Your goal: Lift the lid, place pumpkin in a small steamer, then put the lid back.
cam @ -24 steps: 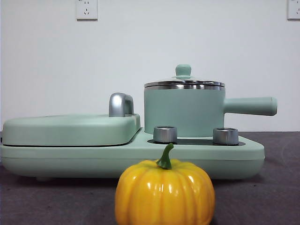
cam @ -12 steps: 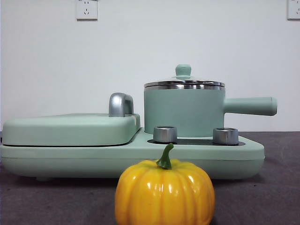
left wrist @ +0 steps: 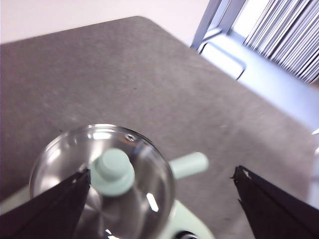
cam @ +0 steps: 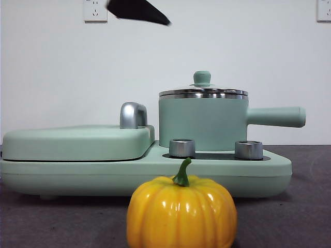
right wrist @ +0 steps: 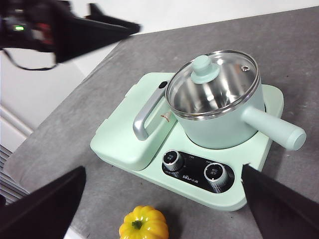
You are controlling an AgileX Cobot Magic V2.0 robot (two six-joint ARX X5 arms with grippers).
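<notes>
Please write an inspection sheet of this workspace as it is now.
Surface: dark grey table.
Job's things: glass lid with mint-green knob sits on the mint-green steamer pot; glossy yellow-orange pumpkin lies on the table in front of the appliance.
Clutter: wide mint-green base appliance with two steel knobs.
End effectors: left end effector open above the lid; right end effector open, high over the scene.
Cables: thin black cable at the left end effector.
Surroundings: white wall, sockets.
</notes>
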